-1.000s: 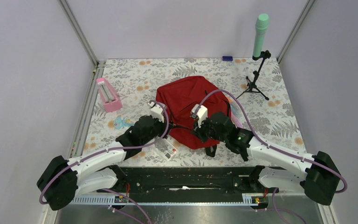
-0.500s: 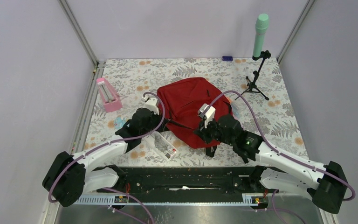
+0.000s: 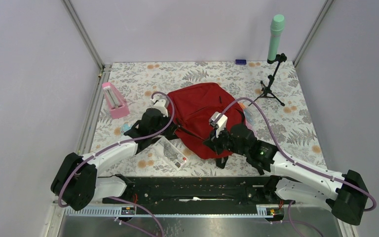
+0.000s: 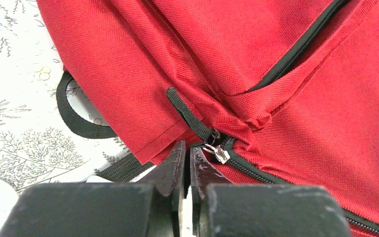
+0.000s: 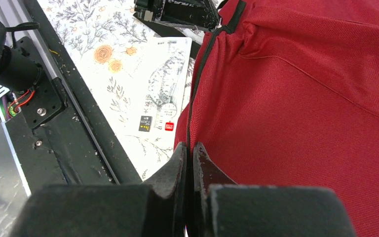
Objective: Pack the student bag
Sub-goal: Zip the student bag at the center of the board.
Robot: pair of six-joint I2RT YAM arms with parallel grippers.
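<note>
The student bag [image 3: 200, 111] is a red backpack lying flat in the middle of the table. My left gripper [image 3: 169, 126] is at its left edge. In the left wrist view the gripper [image 4: 187, 147] is shut, pinching the black zipper end, with a metal zipper pull [image 4: 221, 153] and a black fabric tab [image 4: 185, 109] just beyond the tips. The red fabric puckers toward that spot. My right gripper [image 3: 208, 143] is at the bag's near edge. In the right wrist view the gripper [image 5: 191, 148] is shut on the black zipper seam [image 5: 197, 84] of the red bag [image 5: 306, 108].
A clear plastic box [image 3: 170, 154] lies near the bag's front left. A pink case [image 3: 114, 101] and a small teal item [image 3: 126, 128] are at the left. A mint cylinder [image 3: 276, 34] stands on a black tripod [image 3: 271, 89] at the back right. A small blue block [image 3: 240, 61] lies at the back edge.
My left gripper has moved left and away from the bases, keeping hold at the bag's left edge. My right gripper has barely moved, keeping hold at the bag's near edge.
</note>
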